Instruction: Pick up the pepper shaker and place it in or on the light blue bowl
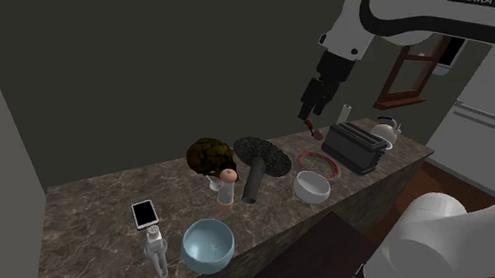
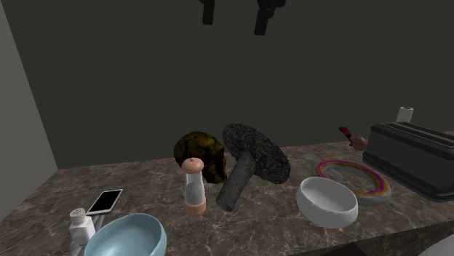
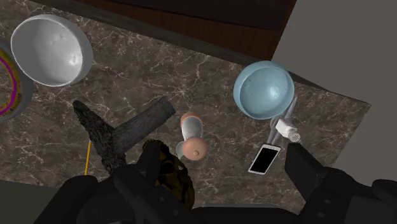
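Note:
The pepper shaker (image 1: pixel 226 189) (image 2: pixel 193 186) (image 3: pixel 192 135) stands upright mid-counter: pale body, tan knob and tan base. The light blue bowl (image 1: pixel 208 246) (image 2: pixel 128 237) (image 3: pixel 263 90) sits near the counter's front edge, toward the shoulder view's left of the shaker, with nothing in it. A small white shaker (image 1: pixel 155 247) (image 2: pixel 80 228) (image 3: pixel 287 131) stands right beside the bowl. My gripper (image 1: pixel 311 117) (image 2: pixel 236 14) (image 3: pixel 221 163) hangs high above the counter, open, with nothing between its fingers. In the wrist view the tan-topped shaker lies between the spread fingers, far below.
A dark mushroom-shaped stone thing (image 1: pixel 258 166) (image 2: pixel 249 164) and a brown lumpy object (image 1: pixel 209 155) (image 2: pixel 203 154) crowd the shaker. A white bowl (image 1: pixel 312 186) (image 2: pixel 327 202), rainbow-rimmed plate (image 1: pixel 318 159), toaster (image 1: pixel 354 147) and phone (image 1: pixel 145 213) also share the marble counter (image 1: pixel 97 213).

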